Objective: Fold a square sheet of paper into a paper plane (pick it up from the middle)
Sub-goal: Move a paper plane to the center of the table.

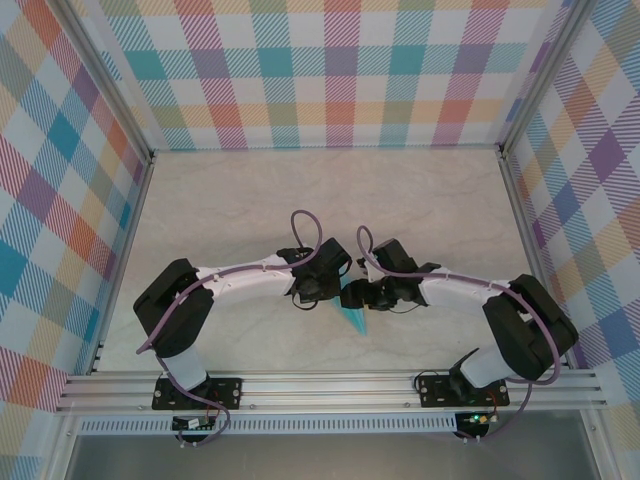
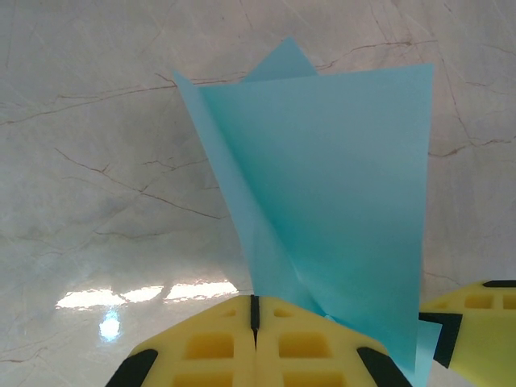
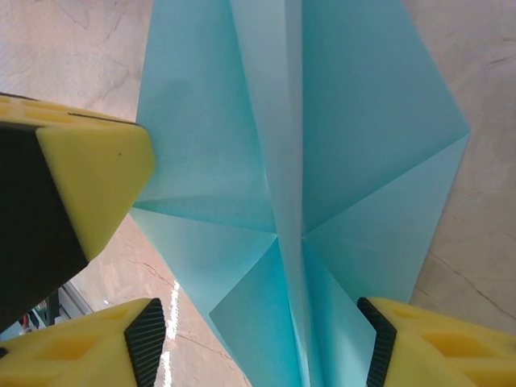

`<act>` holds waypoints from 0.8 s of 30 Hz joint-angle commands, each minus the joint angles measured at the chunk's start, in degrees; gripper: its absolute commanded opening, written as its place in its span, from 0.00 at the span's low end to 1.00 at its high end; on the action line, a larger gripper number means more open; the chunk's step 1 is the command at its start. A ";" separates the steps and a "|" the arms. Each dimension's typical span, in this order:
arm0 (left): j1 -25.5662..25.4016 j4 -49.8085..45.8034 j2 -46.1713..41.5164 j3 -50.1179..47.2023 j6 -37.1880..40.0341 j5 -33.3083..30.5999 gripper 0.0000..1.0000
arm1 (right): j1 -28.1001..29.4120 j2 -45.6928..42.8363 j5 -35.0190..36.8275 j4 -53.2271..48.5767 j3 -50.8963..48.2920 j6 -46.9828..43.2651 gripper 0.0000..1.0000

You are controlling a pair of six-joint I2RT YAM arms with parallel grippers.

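Observation:
The paper plane (image 1: 353,322) is light blue paper folded to a pointed shape, hanging just above the table between both arms. In the left wrist view its wide flaps (image 2: 339,185) rise from the seam of my left gripper (image 2: 255,310), whose yellow fingers are shut on its lower edge. In the right wrist view the paper plane (image 3: 322,145) shows a central lengthwise ridge with creased wings on both sides. My right gripper (image 3: 262,330) stands open around that ridge, one finger on each side, pads apart from the paper. From above, the left gripper (image 1: 325,292) and right gripper (image 1: 362,296) nearly meet.
The pale marble tabletop (image 1: 320,200) is fenced by metal rails and plaid walls (image 1: 330,70). A yellow finger of the left gripper (image 3: 89,169) sits close at the upper left of the right wrist view, beside the paper's wing.

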 commanded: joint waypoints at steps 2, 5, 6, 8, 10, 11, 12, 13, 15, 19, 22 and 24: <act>0.70 0.10 -0.56 -0.45 0.04 -0.78 0.03 | 1.19 1.71 1.18 -2.00 2.52 -2.61 0.61; 0.72 0.13 -0.46 -0.42 0.00 -0.68 0.03 | 1.84 2.82 2.88 -2.51 3.02 -2.90 0.55; 0.72 0.17 -0.44 -0.45 0.01 -0.59 0.03 | 2.14 3.21 3.26 -2.71 3.28 -2.92 0.53; 0.72 0.02 -0.45 -0.53 0.00 -0.72 0.03 | 2.79 3.89 4.50 -3.29 3.84 -3.03 0.46; 0.65 0.00 -0.45 -0.53 -0.04 -0.68 0.03 | 3.50 4.70 6.09 -4.32 4.51 -3.32 0.42; 0.72 0.00 -0.52 -0.58 -0.11 -0.74 0.03 | 3.85 5.08 6.48 -4.64 4.89 -3.58 0.39; 0.72 -0.01 -0.65 -0.69 -0.10 -0.74 0.03 | 4.24 5.35 6.75 -4.92 5.18 -3.76 0.37; 0.72 -0.03 -0.70 -0.79 -0.09 -0.74 0.03 | 4.50 5.63 6.92 -5.14 5.37 -3.89 0.35; 0.72 0.00 -0.86 -0.88 -0.14 -0.79 0.03 | 5.19 6.19 7.43 -5.68 6.00 -4.13 0.30; 0.72 0.20 -1.72 -1.31 -0.34 -1.21 0.03 | 6.44 6.79 10.37 -7.71 7.34 -4.20 0.20; 0.72 1.41 -3.20 -2.39 -1.01 -1.33 0.06 | 7.49 6.49 13.05 -10.06 8.87 -3.89 0.09; 0.80 2.06 -4.68 -3.07 -1.37 -1.36 0.10 | 8.60 5.74 15.92 -12.53 10.44 -3.27 0.07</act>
